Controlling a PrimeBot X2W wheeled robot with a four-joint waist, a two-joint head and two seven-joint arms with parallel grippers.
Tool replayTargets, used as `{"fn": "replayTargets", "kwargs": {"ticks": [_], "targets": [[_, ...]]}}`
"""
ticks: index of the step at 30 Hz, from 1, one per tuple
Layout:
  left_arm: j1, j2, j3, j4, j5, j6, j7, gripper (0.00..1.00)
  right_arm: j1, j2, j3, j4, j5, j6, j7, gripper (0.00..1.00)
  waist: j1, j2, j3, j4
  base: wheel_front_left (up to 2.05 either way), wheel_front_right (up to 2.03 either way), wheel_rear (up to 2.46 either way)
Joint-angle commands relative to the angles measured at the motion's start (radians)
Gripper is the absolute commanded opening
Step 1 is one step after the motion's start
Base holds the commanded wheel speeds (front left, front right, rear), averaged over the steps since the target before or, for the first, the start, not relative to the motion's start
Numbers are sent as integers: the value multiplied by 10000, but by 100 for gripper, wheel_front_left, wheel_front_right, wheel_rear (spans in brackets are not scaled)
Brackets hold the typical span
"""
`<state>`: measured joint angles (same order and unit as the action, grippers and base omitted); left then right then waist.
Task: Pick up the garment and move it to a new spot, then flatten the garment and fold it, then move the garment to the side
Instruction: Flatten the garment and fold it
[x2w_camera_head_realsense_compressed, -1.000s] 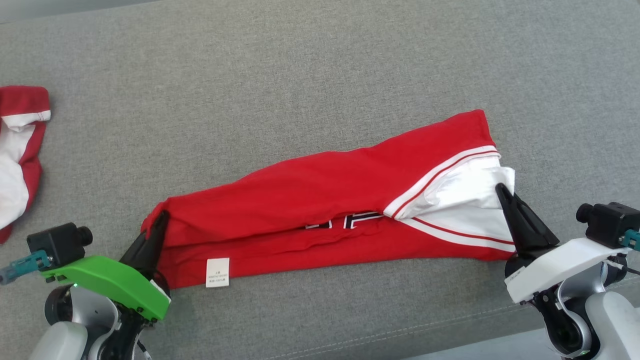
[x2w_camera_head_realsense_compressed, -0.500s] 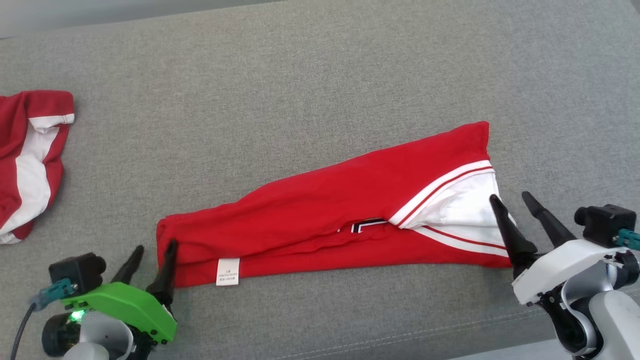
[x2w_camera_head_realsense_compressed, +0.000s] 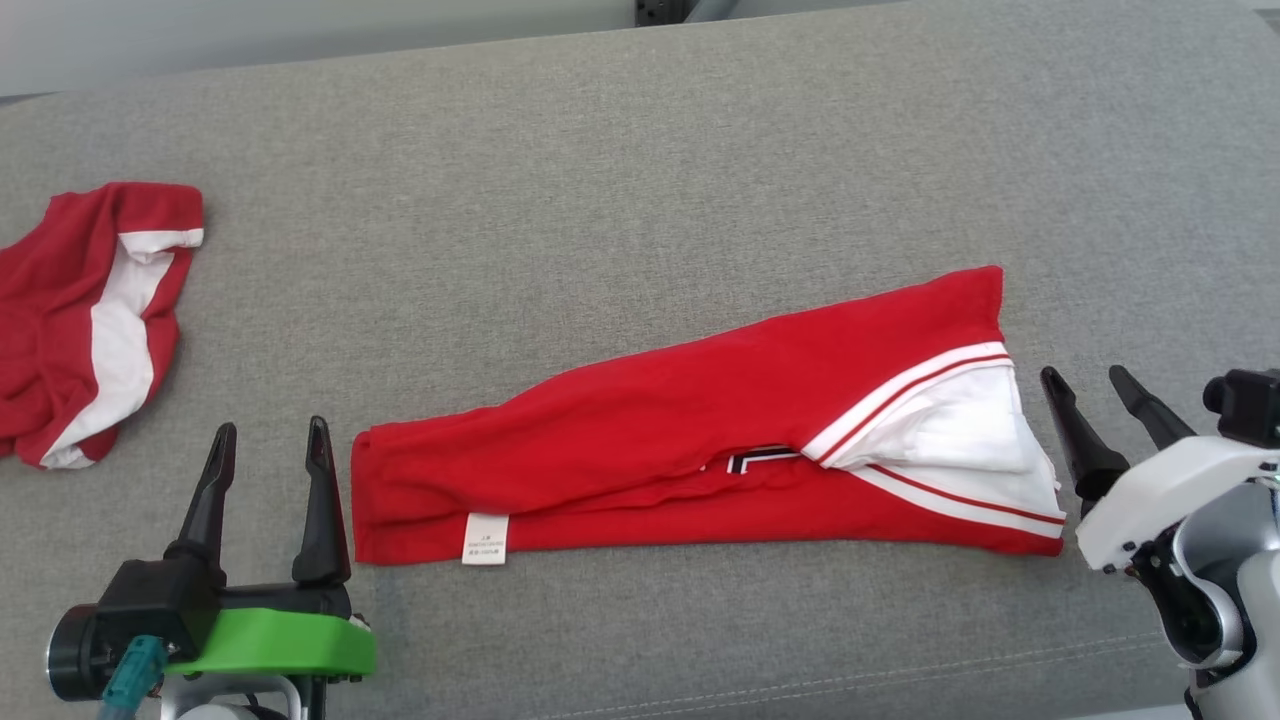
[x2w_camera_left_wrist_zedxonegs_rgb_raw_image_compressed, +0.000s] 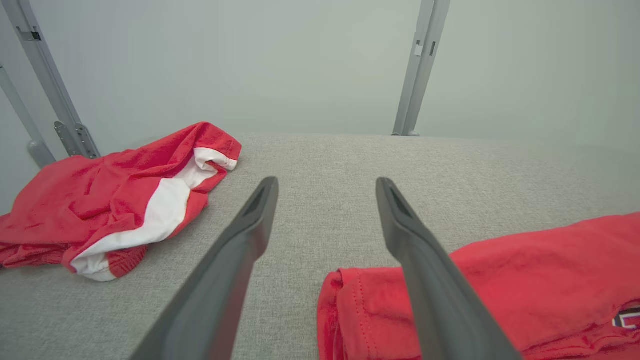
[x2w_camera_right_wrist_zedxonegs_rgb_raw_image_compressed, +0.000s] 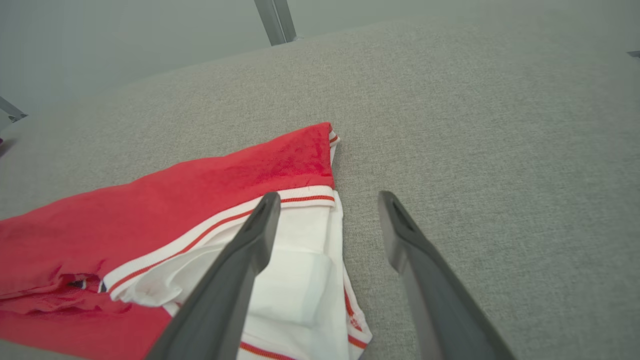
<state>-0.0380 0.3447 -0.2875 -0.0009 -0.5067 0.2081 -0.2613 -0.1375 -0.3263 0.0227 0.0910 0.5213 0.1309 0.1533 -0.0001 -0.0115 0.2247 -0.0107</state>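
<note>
The garment (x2w_camera_head_realsense_compressed: 700, 440) is a red piece with a white, red-striped end, folded into a long band across the grey surface, a small white label on its near edge. Its left end shows in the left wrist view (x2w_camera_left_wrist_zedxonegs_rgb_raw_image_compressed: 500, 280) and its white end in the right wrist view (x2w_camera_right_wrist_zedxonegs_rgb_raw_image_compressed: 200, 220). My left gripper (x2w_camera_head_realsense_compressed: 268, 432) stands open just left of the red end, holding nothing. Just off the white end my right gripper (x2w_camera_head_realsense_compressed: 1085, 378) stands open too, with nothing between its fingers.
A second red and white garment (x2w_camera_head_realsense_compressed: 85, 310) lies crumpled at the far left of the grey padded surface (x2w_camera_head_realsense_compressed: 600, 180), also seen as a heap (x2w_camera_left_wrist_zedxonegs_rgb_raw_image_compressed: 110, 200) in the left wrist view. Grey metal posts (x2w_camera_left_wrist_zedxonegs_rgb_raw_image_compressed: 420, 65) stand behind the surface's far edge.
Both grippers were shut on the garment's two ends; they have opened, let go and drawn back off the cloth. The head camera has shifted, so the whole scene sits lower and further right.
</note>
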Motion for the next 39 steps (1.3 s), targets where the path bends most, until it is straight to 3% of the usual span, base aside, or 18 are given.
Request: {"fn": "replayTargets", "kwargs": {"ticks": [1, 12, 20, 21, 22, 23, 24, 31, 39], "targets": [[218, -184, 188, -234, 603, -75, -33, 100, -375, 154, 37, 381, -73, -4, 267, 100, 1, 115, 38, 276, 0, 0, 0], [530, -1401, 727, -288, 2027, -1377, -37, 100, -1861, 524, 68, 3761, -897, -2, 742, 100, 1, 115, 185, 1104, 0, 0, 0], [630, -1997, 1326, 106, 2517, -2083, -38, 100, -2220, 903, 1116, 5042, 102, 39, 1357, 100, 1, 115, 185, 1161, 0, 0, 0], [608, -2049, 1401, 155, 2578, -2160, -38, 100, -2264, 928, 1288, 5116, 273, 42, 1445, 84, 1, 115, 185, 1150, 0, 0, 0], [579, -2104, 1465, 195, 2623, -2239, -38, 100, -2305, 946, 1405, 5176, 487, 51, 1467, 37, 1, 115, 187, 1137, 0, 0, 0], [579, -2104, 1465, 195, 2623, -2239, -38, 100, -2305, 946, 1405, 5176, 487, 51, 1467, 37, 1, 115, 187, 1137, 0, 0, 0], [554, -2168, 1514, 239, 2668, -2329, -38, 100, -2381, 980, 1464, 5257, 737, 50, 1441, 0, 1, 115, 190, 1118, 0, 0, 0], [473, -2412, 1836, 464, 2991, -2789, -39, 100, -2778, 783, 1244, 5803, 2363, -25, 853, 0, 1, 115, 282, 927, 0, 0, 0], [444, -2626, 2239, 392, 3175, -3038, -39, 100, -2686, -801, 20, 6205, 3743, -68, 440, 0, 1, 115, 508, 740, 0, 0, 0]]}}
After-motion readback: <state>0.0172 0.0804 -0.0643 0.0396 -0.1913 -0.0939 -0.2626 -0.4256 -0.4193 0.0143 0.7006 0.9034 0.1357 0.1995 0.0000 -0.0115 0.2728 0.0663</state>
